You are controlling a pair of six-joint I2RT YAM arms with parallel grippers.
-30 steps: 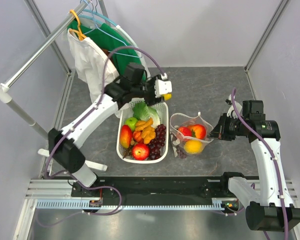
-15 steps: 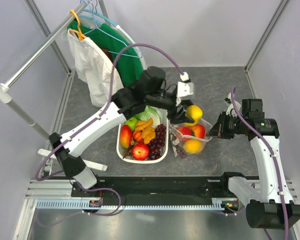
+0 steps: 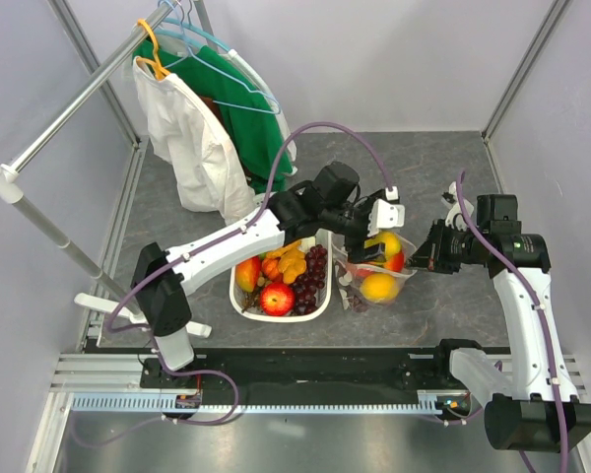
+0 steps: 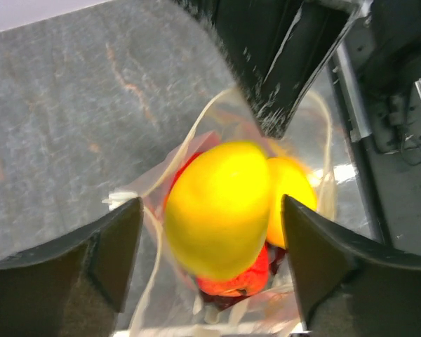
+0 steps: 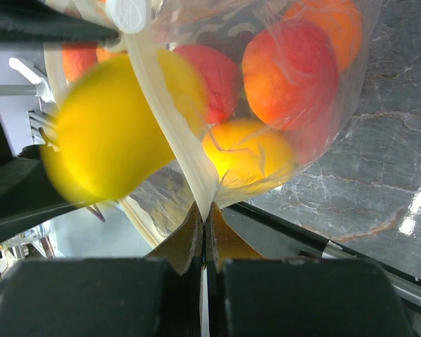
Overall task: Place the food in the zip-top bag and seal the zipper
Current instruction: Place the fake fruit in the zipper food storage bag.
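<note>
Zip-top bag on the surface, mouth edge pinched in the closed right jaws, yellow lemon loose between the wide left jaws, red and orange fruit inside below.

Seen from above, the light is bright, even and soft, falling from overhead. My arms cast only faint, soft-edged shadows on the grey tabletop, and that view is sharp throughout. On my left wrist the yellow fruit is smeared, with a soft outline. The fingers of my left pincer are dark, shaded shapes, and a small white glare burns just right of the fruit. On my right wrist the fruit is again a yellow blur. The zip-top bag shines with pale streaks, and my right pincer sits black and unfocused near the lens. A bright reflection streaks the tabletop at lower right.
</note>
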